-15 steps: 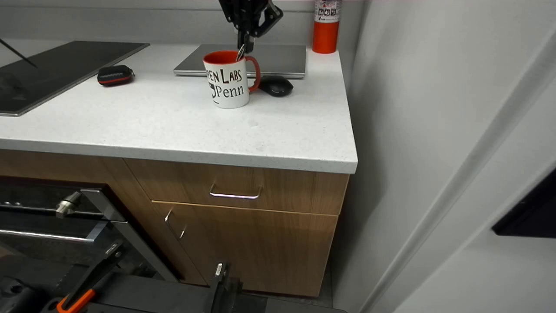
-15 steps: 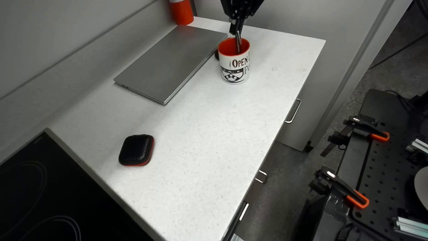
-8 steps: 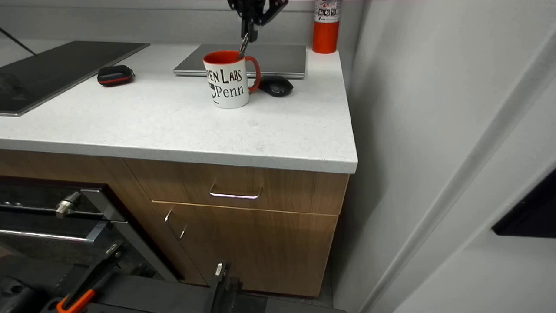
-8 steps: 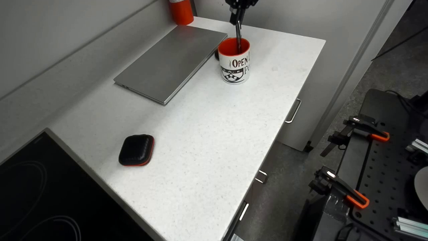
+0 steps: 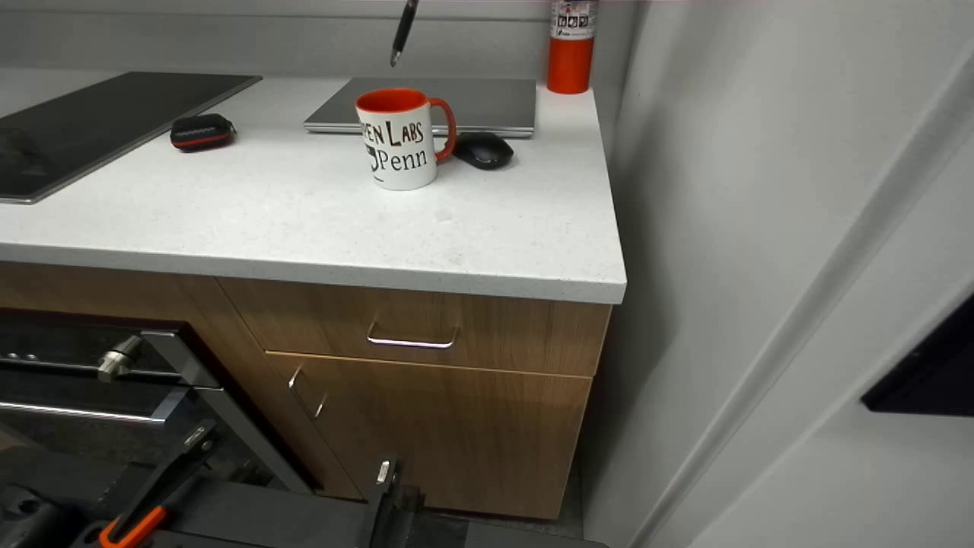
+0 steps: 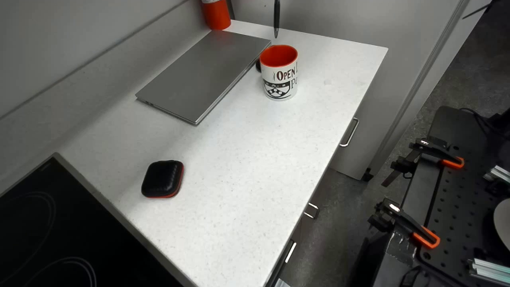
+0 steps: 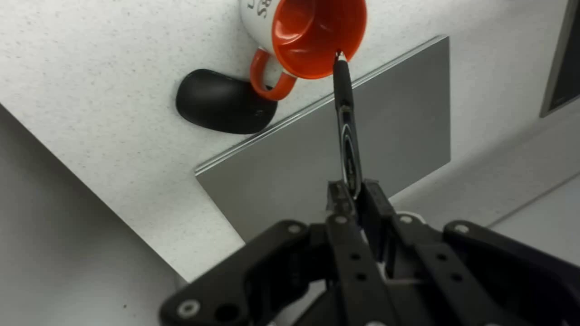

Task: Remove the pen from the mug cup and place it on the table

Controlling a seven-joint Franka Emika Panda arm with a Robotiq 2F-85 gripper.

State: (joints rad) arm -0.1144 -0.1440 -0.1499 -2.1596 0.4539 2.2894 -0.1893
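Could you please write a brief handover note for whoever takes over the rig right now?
Gripper: shut on the pen near its clip end, tip down; only the wrist view shows the gripper.
Mug cup: upright on the table, near the black mouse and closed laptop.
Done: pen out of the mug cup, apart from it in both exterior views.
Left: lower the pen onto the table and release it.
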